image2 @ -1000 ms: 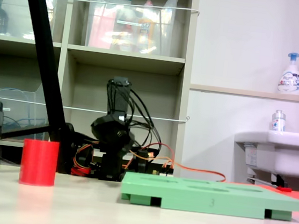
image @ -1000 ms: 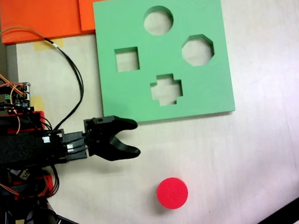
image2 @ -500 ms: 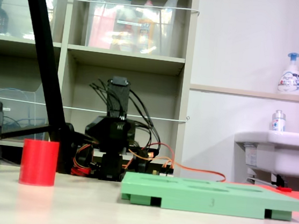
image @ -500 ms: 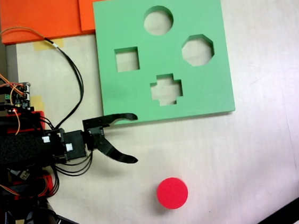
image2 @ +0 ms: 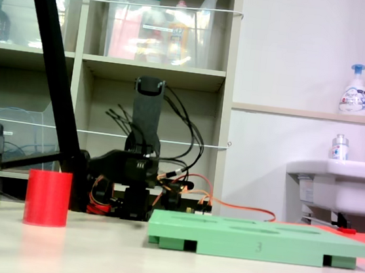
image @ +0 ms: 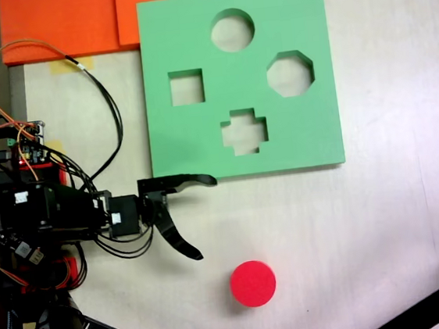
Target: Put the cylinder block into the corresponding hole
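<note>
Nothing placed yet: red cylinder block [image: 253, 283] stands on the bench, lower centre, well apart from the green board's round hole [image: 232, 29] at top; gripper [image: 208, 217] jaws spread wide, empty, left of block
</note>
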Robot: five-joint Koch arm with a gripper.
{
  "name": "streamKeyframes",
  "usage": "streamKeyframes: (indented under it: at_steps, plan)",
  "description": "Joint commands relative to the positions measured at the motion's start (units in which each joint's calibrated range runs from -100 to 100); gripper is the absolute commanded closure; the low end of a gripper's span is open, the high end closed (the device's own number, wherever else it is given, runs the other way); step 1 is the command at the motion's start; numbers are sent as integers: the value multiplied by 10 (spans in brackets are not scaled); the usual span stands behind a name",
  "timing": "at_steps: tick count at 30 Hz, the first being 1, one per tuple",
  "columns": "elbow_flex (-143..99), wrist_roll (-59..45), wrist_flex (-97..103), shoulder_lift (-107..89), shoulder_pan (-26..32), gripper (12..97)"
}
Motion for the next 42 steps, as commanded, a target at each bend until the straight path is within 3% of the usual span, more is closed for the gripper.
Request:
streamKeyframes:
  at_steps: [1, 14, 32, 34, 37, 42]
  plan:
    - [9, 1, 64, -3, -12, 310]
    - [161, 41, 64, 205, -91, 311]
    - [355, 63, 64, 430, -111, 319]
    - [356, 66, 64, 436, -112, 368]
    - [351, 66, 64, 436, -112, 539]
    - [319, 67, 64, 432, -111, 657]
